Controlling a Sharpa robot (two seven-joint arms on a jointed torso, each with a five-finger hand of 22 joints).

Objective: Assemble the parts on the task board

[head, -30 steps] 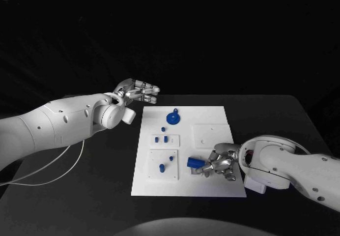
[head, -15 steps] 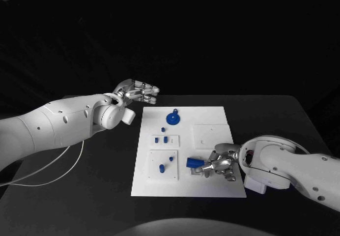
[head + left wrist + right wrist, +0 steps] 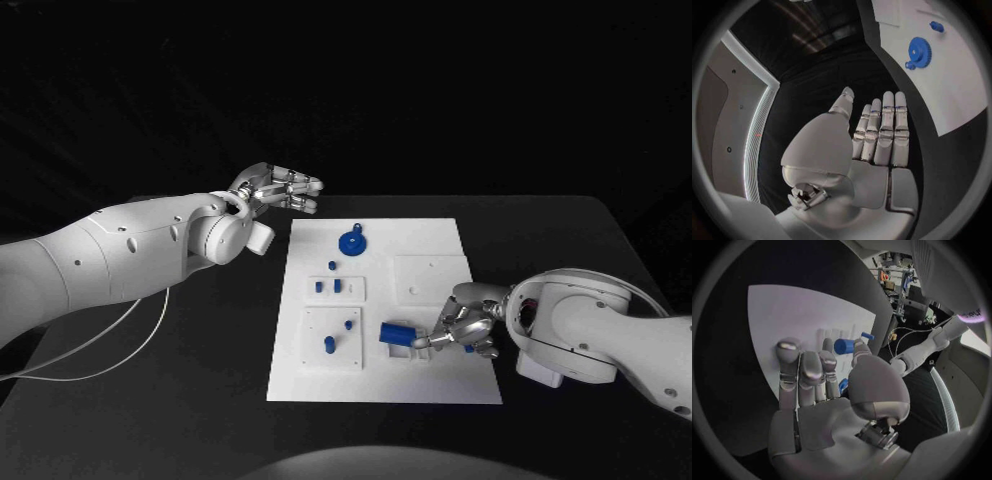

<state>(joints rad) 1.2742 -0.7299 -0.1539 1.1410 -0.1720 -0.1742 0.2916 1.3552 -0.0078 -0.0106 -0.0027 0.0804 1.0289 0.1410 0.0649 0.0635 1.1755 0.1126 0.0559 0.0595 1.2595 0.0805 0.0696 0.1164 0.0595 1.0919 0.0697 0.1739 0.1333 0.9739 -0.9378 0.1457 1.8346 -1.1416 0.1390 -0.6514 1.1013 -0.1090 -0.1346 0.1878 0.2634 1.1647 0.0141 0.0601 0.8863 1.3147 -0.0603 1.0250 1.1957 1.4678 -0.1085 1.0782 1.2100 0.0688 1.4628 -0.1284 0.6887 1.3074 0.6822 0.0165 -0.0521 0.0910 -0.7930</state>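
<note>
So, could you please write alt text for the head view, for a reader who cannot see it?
The robot's right hand reaches a blue cylinder on the near part of the white task board. The left hand hangs open beyond the board's far left corner, near a blue gear.

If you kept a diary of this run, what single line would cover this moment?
left hand: open, held off task board | right hand: fingertips at blue cylinder part on board, grip unclear | blue gear: untouched

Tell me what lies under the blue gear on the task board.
The blue gear lies on the bare white task board, near the left hand. Whatever seat or peg is beneath it is covered.
</note>
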